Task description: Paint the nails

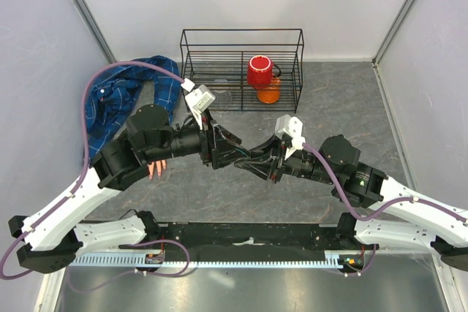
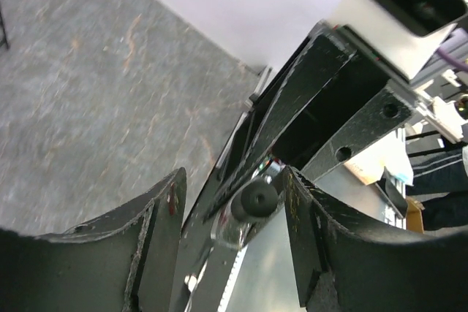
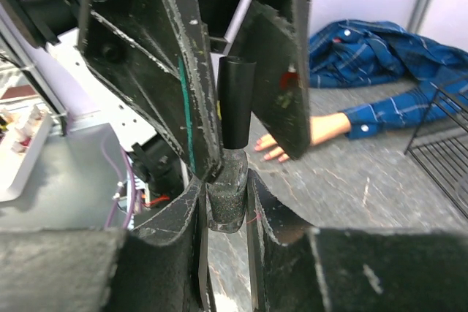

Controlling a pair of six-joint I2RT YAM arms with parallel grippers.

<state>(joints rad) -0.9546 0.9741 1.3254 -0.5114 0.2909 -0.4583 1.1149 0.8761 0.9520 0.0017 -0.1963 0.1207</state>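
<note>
The right end effector (image 3: pixel 227 184) is clenched on a small dark glittery glass bottle (image 3: pixel 227 206). The left end effector (image 2: pixel 234 188) sits released, its fingers spread around the bottle's black cap (image 3: pixel 235 100). The nails (image 3: pixel 270 154) are on the peach fake hand (image 3: pixel 322 128), which lies flat on the grey desk (image 3: pixel 365 195), well apart from the bottle.

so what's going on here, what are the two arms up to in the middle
The two arms meet over the middle of the table with a small dark nail polish bottle between them. The right gripper pinches the bottle's glass body. The left gripper brackets its tall black cap, though whether it is clamped is unclear. The cap is on. The fake hand lies by the left arm, with neither gripper at it.
</note>
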